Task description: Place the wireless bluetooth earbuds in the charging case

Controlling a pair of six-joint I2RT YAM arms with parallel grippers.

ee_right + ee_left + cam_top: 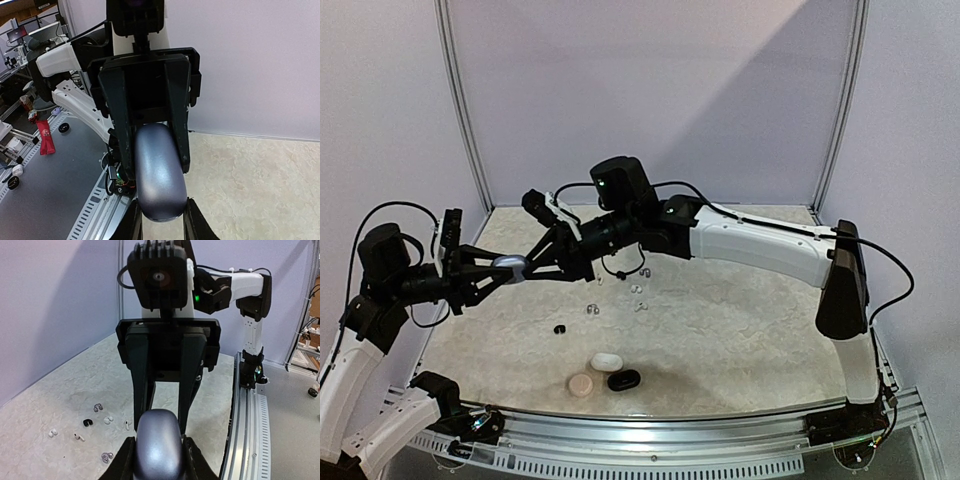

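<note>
A bluish-grey pebble-shaped charging case [510,266] hangs in the air over the table's left side, lid shut, held from both ends. My left gripper [503,271] is shut on its near end; in the left wrist view my left gripper [159,452] clasps the case [159,442]. My right gripper [528,264] is shut on the other end; in the right wrist view my right gripper [162,220] flanks the case [157,175]. Several tiny earbuds lie on the table: a black one [559,328], white ones [108,418] and a greyish pair [98,408].
A white case [607,360], a black case [623,380] and a beige round case [581,385] lie near the table's front edge. A metal rail [650,432] runs along the front. Purple walls enclose the back and sides.
</note>
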